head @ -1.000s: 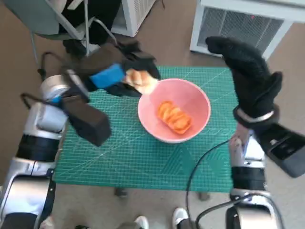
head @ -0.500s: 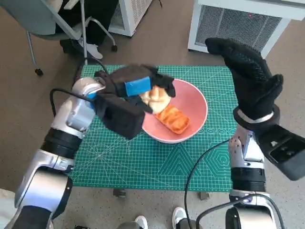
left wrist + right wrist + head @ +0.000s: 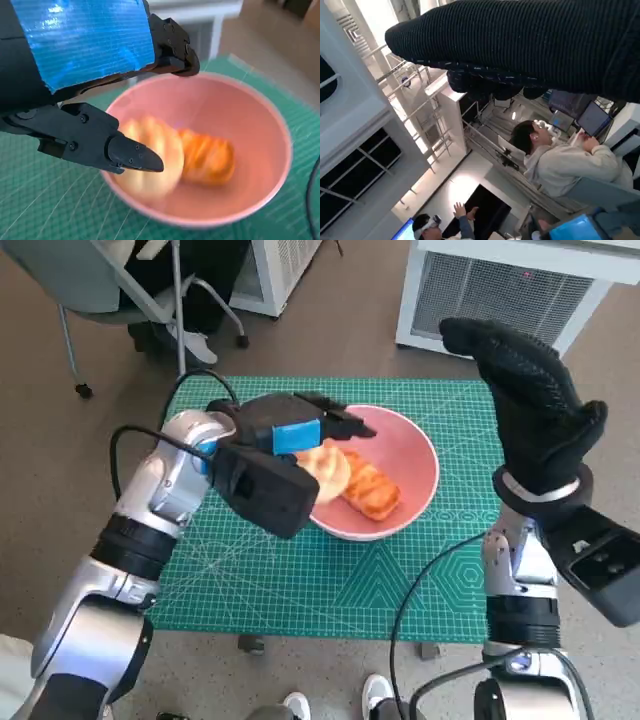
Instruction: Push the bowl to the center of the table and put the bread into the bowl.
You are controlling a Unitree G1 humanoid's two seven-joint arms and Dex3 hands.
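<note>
The blue-taped black left hand point(image 3: 300, 430) is hovering over the pink round bowl point(image 3: 415, 455), fingers spread, gripping nothing. The pale round bread roll point(image 3: 152, 160) is lying inside, beside an orange ridged pastry point(image 3: 368, 490). The black knit-gloved right hand point(image 3: 535, 405) is hanging raised off the table's right edge, fingers apart, empty.

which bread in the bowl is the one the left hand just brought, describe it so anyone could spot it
On the green mat sits a pink bowl with two breads. It is the pale round bun right beneath the left hand; its neighbour, the orange ridged bread, is darker and longer.
</note>
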